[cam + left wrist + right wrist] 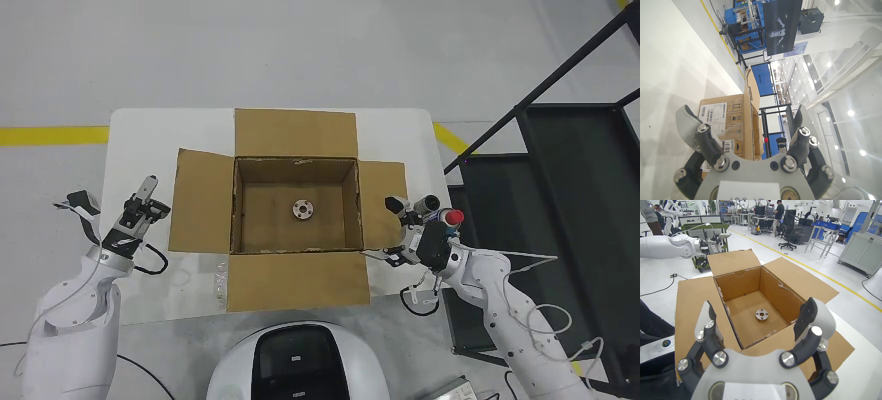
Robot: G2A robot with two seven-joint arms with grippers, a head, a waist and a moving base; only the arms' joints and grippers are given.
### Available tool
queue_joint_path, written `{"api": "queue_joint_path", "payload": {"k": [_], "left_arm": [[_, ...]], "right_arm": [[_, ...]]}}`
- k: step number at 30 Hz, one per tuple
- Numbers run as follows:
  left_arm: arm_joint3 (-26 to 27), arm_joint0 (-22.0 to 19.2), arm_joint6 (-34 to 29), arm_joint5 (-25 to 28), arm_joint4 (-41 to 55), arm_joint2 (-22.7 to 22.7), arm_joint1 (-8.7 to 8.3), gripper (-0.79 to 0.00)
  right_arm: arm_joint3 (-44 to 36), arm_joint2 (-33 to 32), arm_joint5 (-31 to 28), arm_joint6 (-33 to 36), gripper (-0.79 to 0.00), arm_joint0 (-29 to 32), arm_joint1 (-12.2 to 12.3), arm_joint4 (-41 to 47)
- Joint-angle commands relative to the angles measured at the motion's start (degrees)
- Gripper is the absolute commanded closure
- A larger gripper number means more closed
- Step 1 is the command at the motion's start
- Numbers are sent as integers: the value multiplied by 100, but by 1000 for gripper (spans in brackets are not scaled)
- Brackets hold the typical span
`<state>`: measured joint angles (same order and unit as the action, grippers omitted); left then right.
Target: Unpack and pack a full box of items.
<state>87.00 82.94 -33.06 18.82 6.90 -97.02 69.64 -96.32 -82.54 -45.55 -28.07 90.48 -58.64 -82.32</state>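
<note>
Right gripper (pixel 759 304) spread, barcode-labelled box (pixel 772 285), 1 metal flange (pixel 762 315) inside

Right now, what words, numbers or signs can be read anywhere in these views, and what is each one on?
No text reads reliably.
White labels on the box: barcodes and print, too small to read.
Handling marks on the box: upward arrows; captions too small.
Tag on the left gripper: cut off at the edge, unreadable.
Poster in the room behind: too small to read.
</note>
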Motion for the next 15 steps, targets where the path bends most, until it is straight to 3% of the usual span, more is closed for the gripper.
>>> {"api": "queue_joint_path", "payload": {"k": [1, 6, 12, 15], "left_arm": [[0, 0, 0, 0, 0, 0, 0, -785], [0, 0, 0, 0, 0, 0, 0, -785], [0, 0, 0, 0, 0, 0, 0, -785], [0, 0, 0, 0, 0, 0, 0, -785]], "right_arm": [[-157, 239, -146, 464, -785, -216, -14, -106], [28, 993, -765, 1531, -785, -1186, -110, 280], [497, 1698, -483, 2509, -785, -2122, -301, 1207], [497, 1698, -483, 2509, -785, -2122, -301, 1207]]}}
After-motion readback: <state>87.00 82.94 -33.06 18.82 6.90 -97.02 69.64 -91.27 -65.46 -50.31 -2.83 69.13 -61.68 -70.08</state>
